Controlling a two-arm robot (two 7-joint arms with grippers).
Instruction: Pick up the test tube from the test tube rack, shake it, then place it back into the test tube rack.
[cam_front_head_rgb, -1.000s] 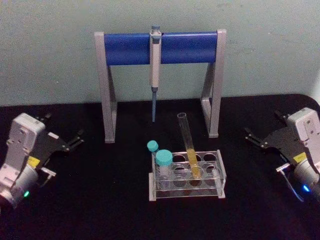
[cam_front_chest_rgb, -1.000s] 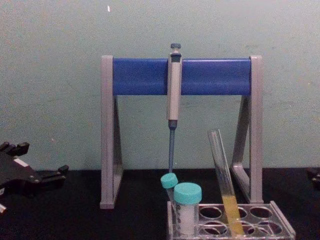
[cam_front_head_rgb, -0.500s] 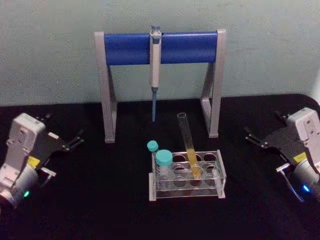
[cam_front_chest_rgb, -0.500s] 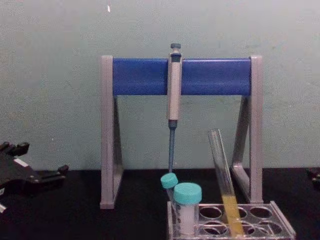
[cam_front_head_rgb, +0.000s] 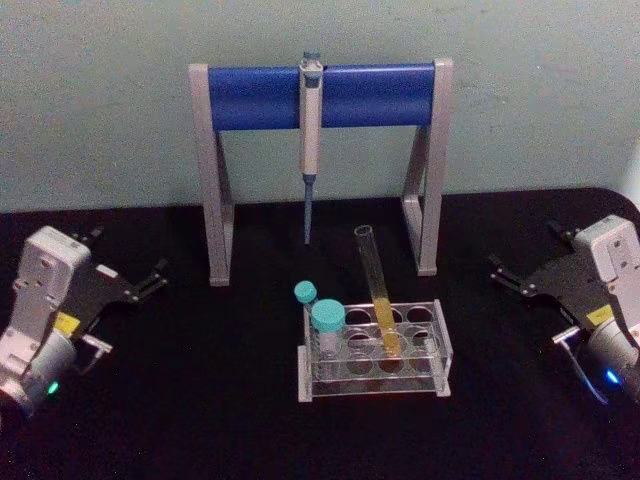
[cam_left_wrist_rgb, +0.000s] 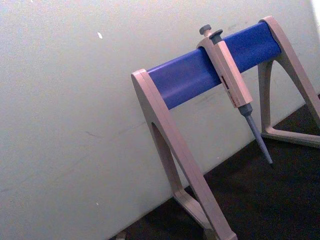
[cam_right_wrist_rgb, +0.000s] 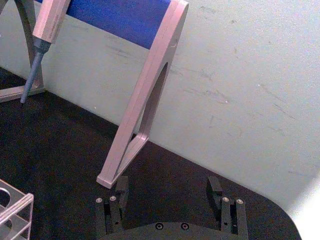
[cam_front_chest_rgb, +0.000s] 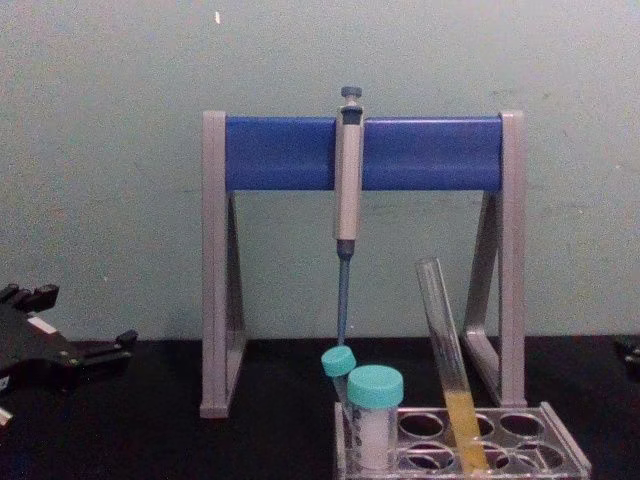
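Between left claw (cam_front_head_rgb: 128, 252) and right claw (cam_front_head_rgb: 525, 250), well apart from both: test tube (cam_front_head_rgb: 378, 290) leans in test tube rack (cam_front_head_rgb: 440, 352) hole, upper length exposed, likely for side grasp. Both claws wide, empty, angled toward back wall. Pickup not begun.

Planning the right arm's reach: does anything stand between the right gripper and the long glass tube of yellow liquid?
Nothing visible: bare black table lies between the right gripper and the long clear glass test tube; the teal-capped tubes stand left of it.
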